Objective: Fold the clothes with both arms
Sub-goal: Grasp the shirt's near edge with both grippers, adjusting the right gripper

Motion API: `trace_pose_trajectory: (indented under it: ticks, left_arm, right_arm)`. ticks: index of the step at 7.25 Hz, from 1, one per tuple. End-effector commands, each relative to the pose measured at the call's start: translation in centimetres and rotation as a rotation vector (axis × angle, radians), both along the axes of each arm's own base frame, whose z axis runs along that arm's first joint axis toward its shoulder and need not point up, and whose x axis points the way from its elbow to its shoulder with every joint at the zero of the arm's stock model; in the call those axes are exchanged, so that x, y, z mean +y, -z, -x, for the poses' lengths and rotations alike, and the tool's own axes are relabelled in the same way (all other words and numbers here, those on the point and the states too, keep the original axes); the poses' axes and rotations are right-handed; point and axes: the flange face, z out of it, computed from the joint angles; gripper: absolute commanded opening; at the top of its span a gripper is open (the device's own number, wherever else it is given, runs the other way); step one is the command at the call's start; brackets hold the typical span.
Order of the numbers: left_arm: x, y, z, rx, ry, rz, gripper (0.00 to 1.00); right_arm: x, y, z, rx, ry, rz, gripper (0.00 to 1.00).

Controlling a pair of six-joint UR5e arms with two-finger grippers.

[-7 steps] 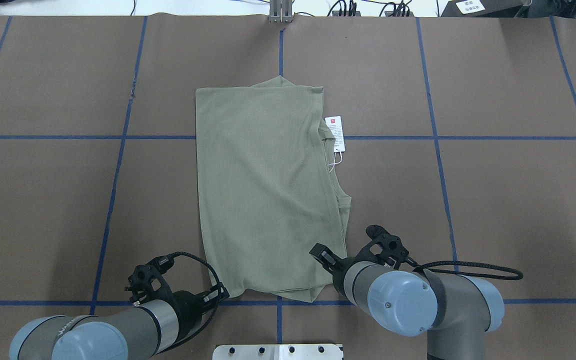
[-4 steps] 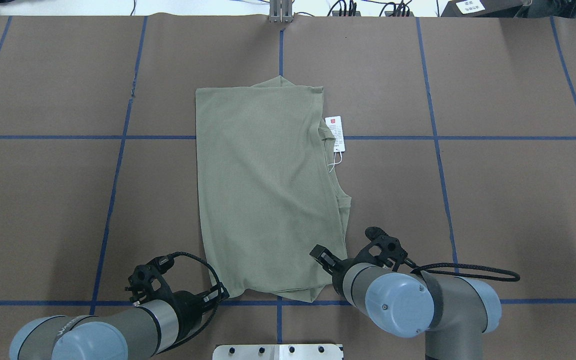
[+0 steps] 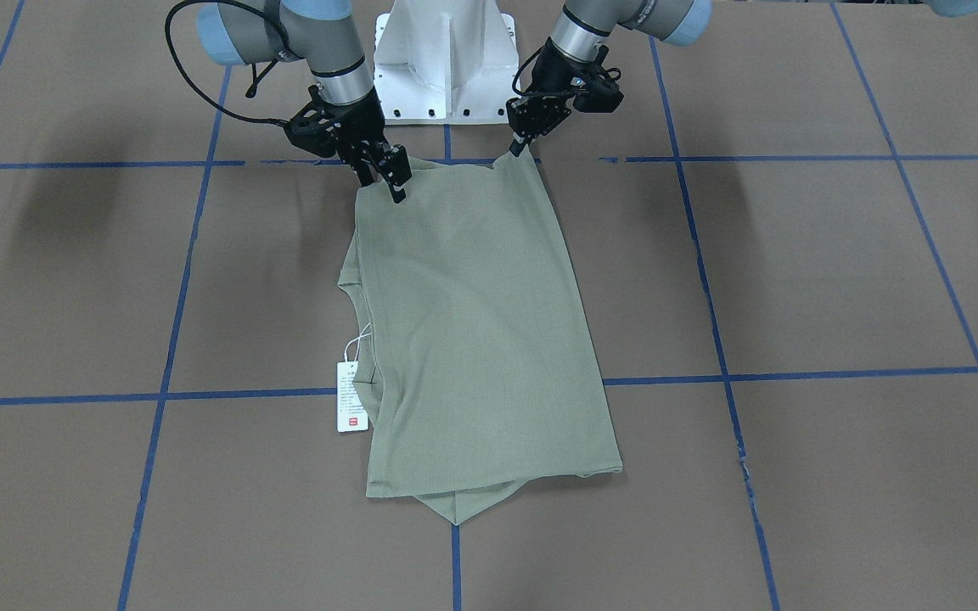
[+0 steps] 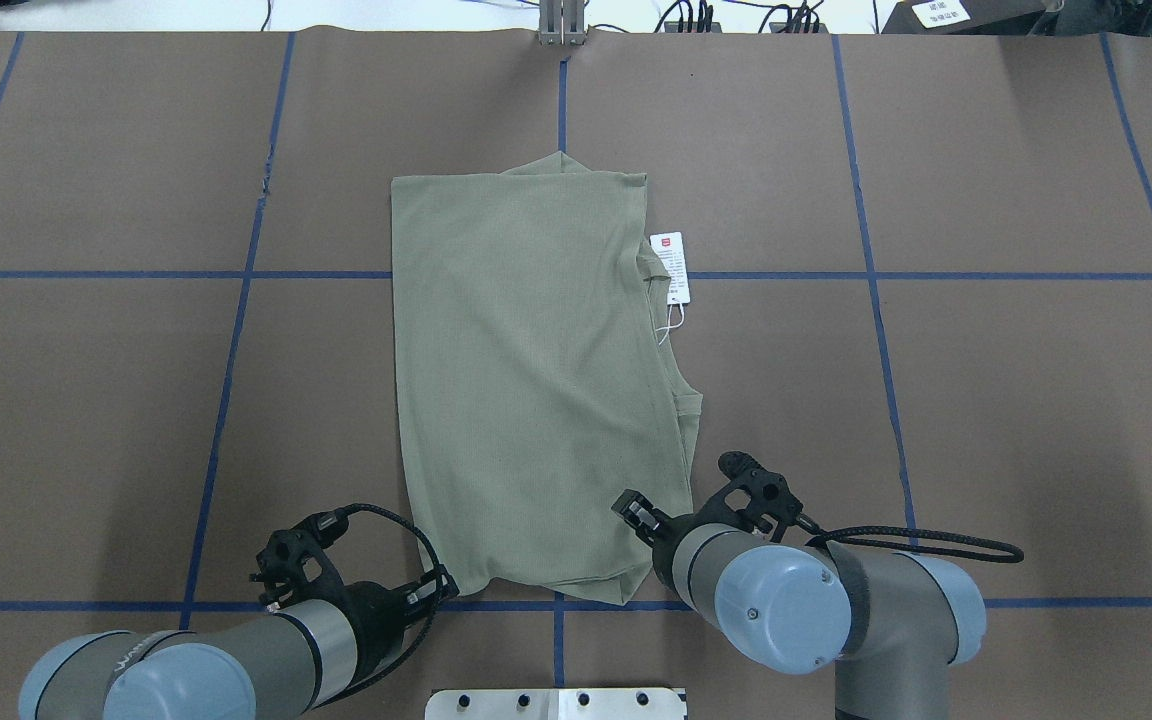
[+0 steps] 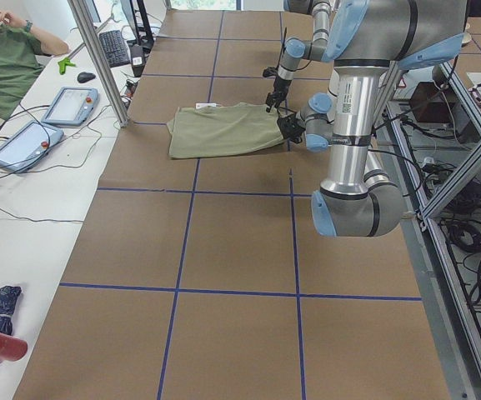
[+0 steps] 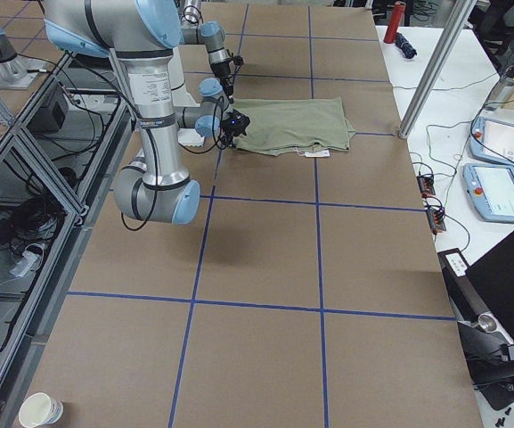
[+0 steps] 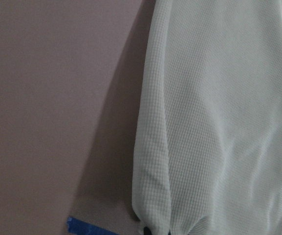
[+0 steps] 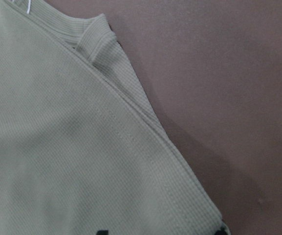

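Shirt [image 4: 536,380], sage-green and folded into a long panel, lies in the middle of the table [image 4: 986,400]. Its white hang tag [image 4: 673,265] bears a red mark, the print below it too small to read. The left gripper [image 3: 516,146] pinches one robot-side hem corner, which peaks up. The right gripper [image 3: 393,180] rests spread on the other corner, its tips barely showing in the wrist view.

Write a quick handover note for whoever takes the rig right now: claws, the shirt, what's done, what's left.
Left claw: seems shut on the shirt's near left corner, which peaks up.
Right claw: open over the near right corner, not gripping.
Shirt: lying folded into a long strip, tag poking out on its right.
Done: lengthwise folds. Left: grip the right corner, then likely fold the near end onto the far end.
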Motion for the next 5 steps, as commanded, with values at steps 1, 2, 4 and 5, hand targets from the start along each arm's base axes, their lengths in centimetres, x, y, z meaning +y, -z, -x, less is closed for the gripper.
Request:
trace_pose_trajectory:
  ticks: [1, 2, 4, 5]
  left_arm:
    - [0.0, 0.03, 0.02, 0.001, 0.0, 0.0, 0.0]
    - [0.0, 0.03, 0.02, 0.001, 0.0, 0.0, 0.0]
    - [0.0, 0.03, 0.02, 0.001, 0.0, 0.0, 0.0]
    - [0.0, 0.03, 0.02, 0.001, 0.0, 0.0, 0.0]
  right_arm:
    - [0.04, -0.06, 0.2, 0.002, 0.001, 0.0, 0.71]
    - [0.04, 0.01, 0.23, 0.002, 0.001, 0.0, 0.71]
    - [0.04, 0.12, 0.24, -0.001, 0.001, 0.0, 0.56]
    - [-0.06, 0.48, 0.29, -0.013, -0.012, 0.015, 0.32]
